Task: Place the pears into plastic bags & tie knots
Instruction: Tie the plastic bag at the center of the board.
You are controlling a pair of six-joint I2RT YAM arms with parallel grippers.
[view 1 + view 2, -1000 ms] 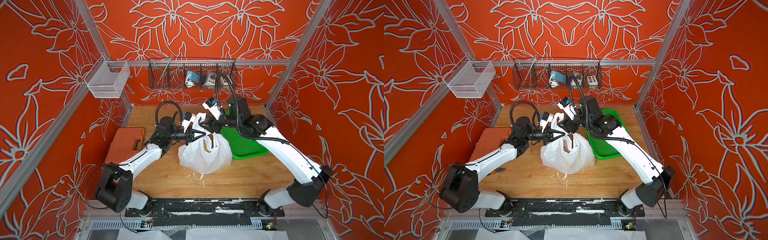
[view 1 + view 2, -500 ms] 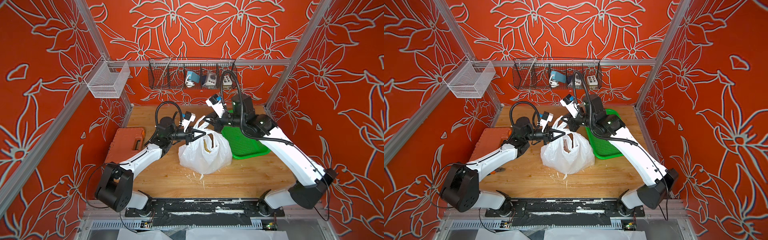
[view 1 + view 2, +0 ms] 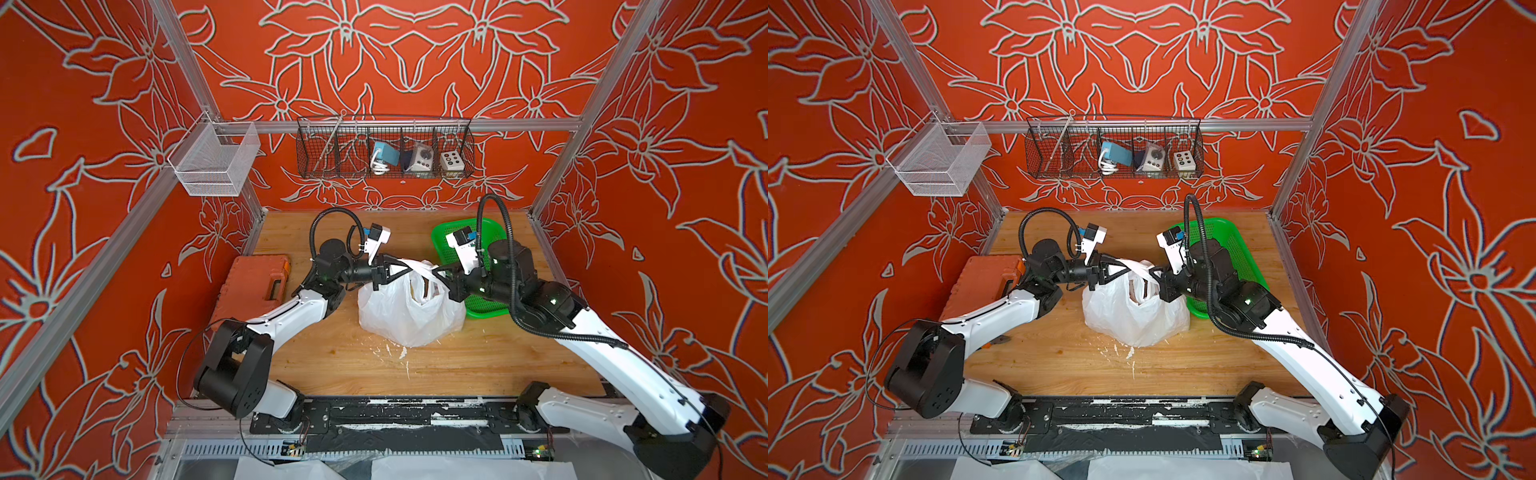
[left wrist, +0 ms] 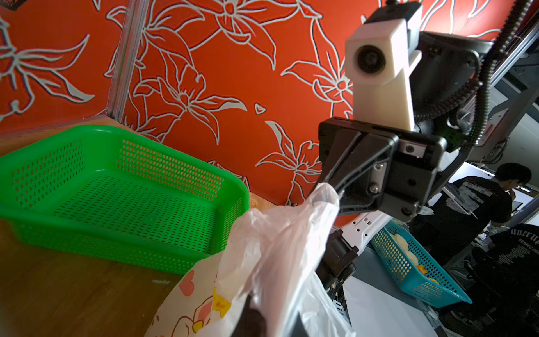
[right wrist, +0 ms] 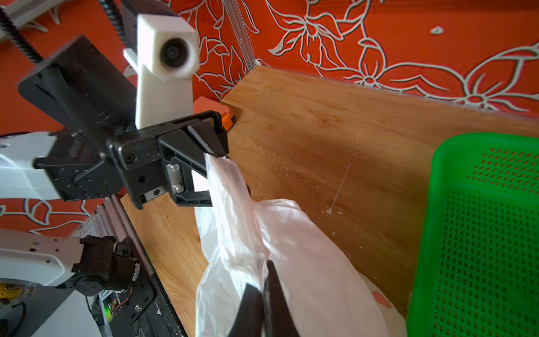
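Orange walls patterned with white lilies box in a wooden tabletop (image 3: 478, 361), where the white rabbit-print plastic bag (image 3: 409, 320) stands touching the green mesh basket (image 3: 1246, 257), on the basket's side toward the orange tool case (image 3: 253, 282). A second ago the right fingers (image 4: 347, 166) stood spread by the bag's mouth. Now they are pressed together on a handle loop (image 5: 224, 186) and have drawn back toward the basket. The left fingers (image 5: 214, 146), beyond the bag from the basket, are likewise clamped on thin white handle plastic, which runs taut between the two arms over the bag's mouth. Nothing lies in the basket, so I take the pears to be inside the bag, though I cannot make them out. With both handles gripped, the tying looks under way, and no knot shows yet.
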